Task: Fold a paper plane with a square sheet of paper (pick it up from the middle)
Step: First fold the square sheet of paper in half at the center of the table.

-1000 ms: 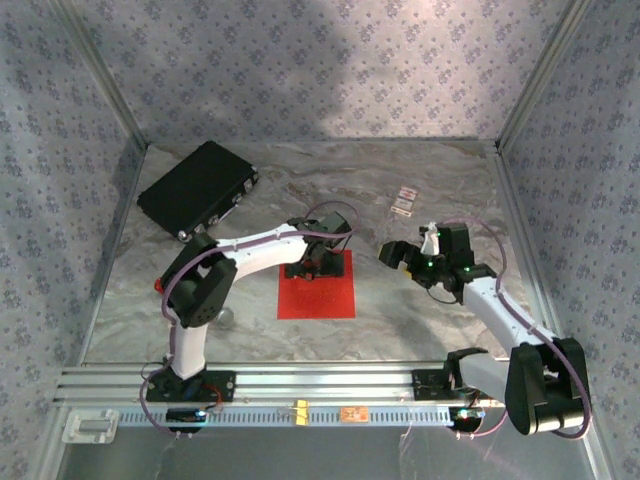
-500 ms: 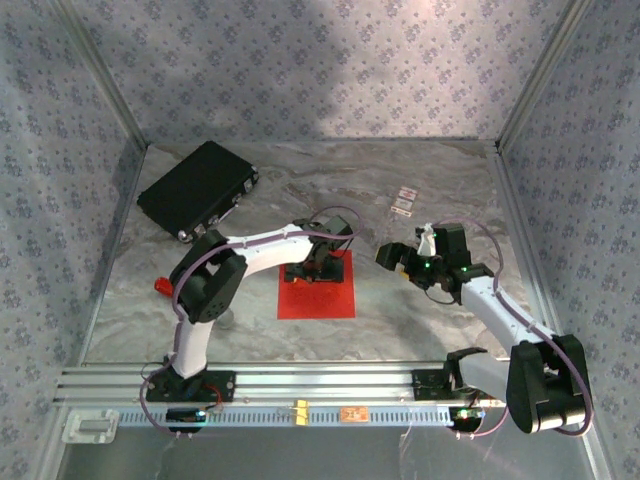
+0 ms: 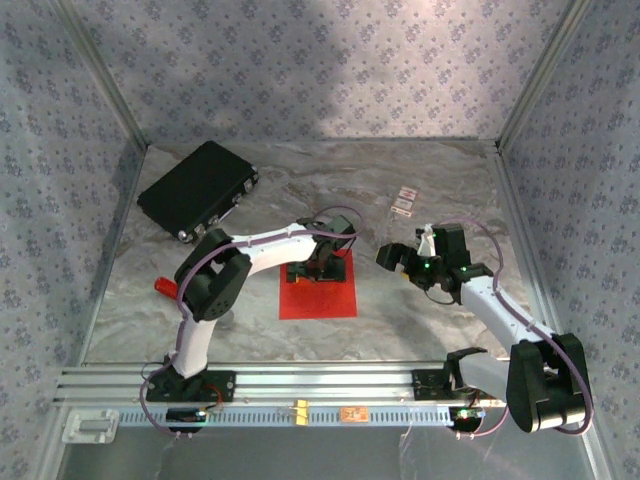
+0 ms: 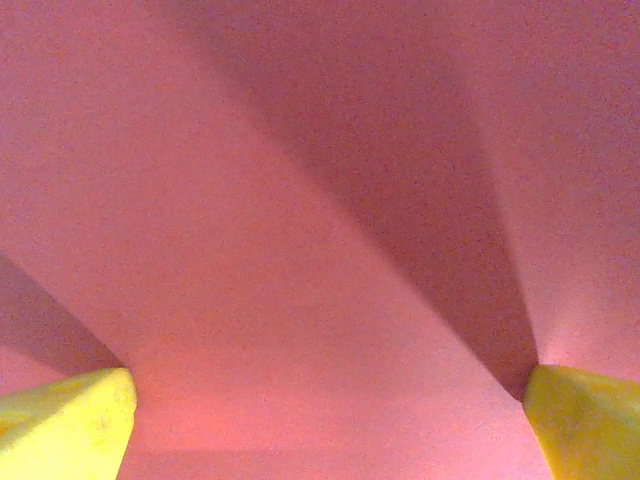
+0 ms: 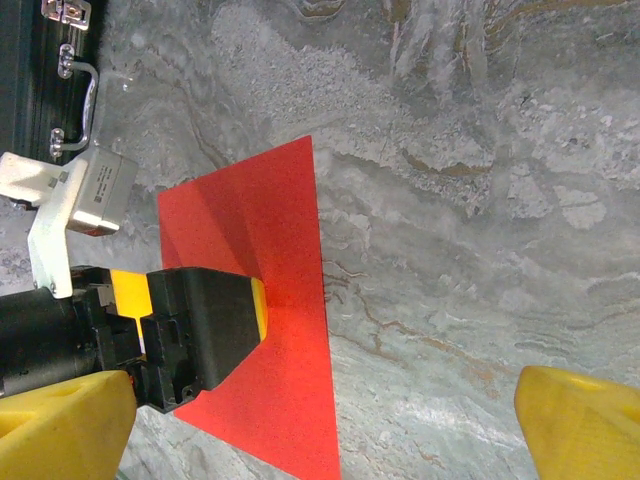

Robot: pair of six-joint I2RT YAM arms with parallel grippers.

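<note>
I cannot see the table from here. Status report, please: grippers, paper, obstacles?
Left gripper open, fingertips down on red paper. Right gripper open, hovering to its right. Paper lies unfolded. Black case far left, apart.

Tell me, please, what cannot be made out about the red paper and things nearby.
Top external: the left jaws hide the far part of the red paper.
Left wrist: the paper's edges are cut off by the frame.
Right wrist: the black case is cut by the left edge.
Top external: the small white items are too small to read.
</note>
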